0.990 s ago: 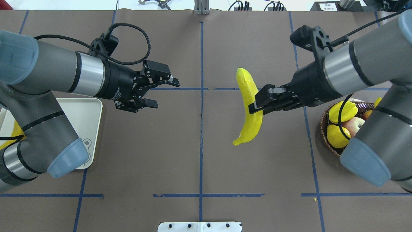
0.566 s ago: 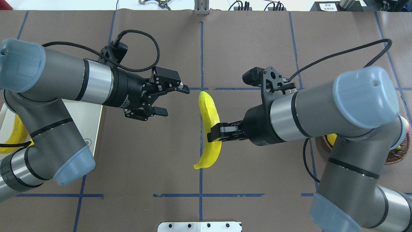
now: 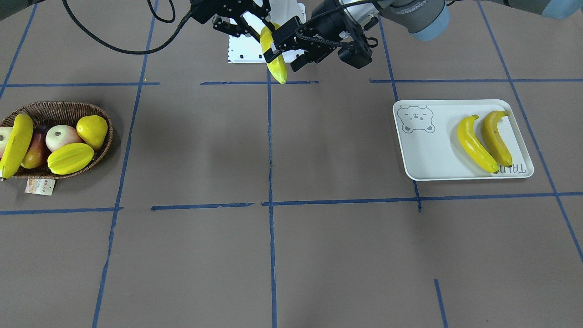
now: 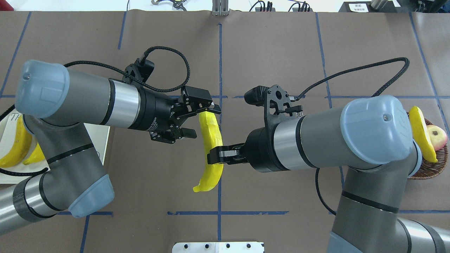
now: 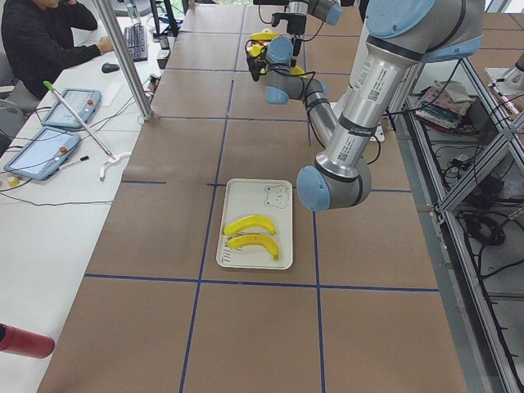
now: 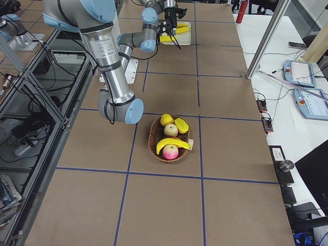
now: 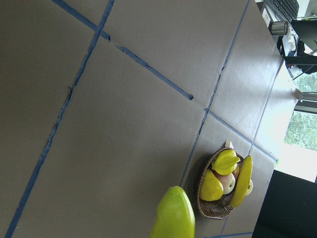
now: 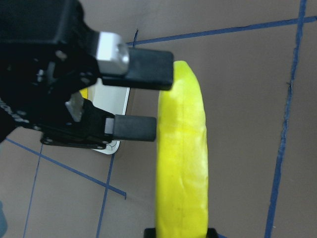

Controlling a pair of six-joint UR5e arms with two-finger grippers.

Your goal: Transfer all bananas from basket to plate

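Note:
My right gripper [image 4: 216,157] is shut on a yellow banana [image 4: 211,140] and holds it in the air over the table's middle. My left gripper [image 4: 203,121] is open, its fingers [image 8: 143,69] on either side of the banana's [image 8: 182,158] far end. In the front view the banana [image 3: 275,66] hangs between the right gripper [image 3: 257,23] and the left gripper [image 3: 284,55]. Two bananas [image 3: 476,143] lie on the white bear plate [image 3: 426,157]. One banana [image 3: 16,146] lies in the wicker basket [image 3: 98,150].
The basket also holds a star fruit [image 3: 70,158], a yellow pear-shaped fruit [image 3: 93,130] and apples [image 3: 59,136], with a paper tag [image 3: 40,186] in front. A white mounting plate [image 4: 218,247] sits at the robot's edge. An operator [image 5: 41,41] sits at the side desk.
My right arm carried the banana leftward from near the basket to the table's middle. My left gripper moved right to meet it, and its open fingers now flank the banana's far end.

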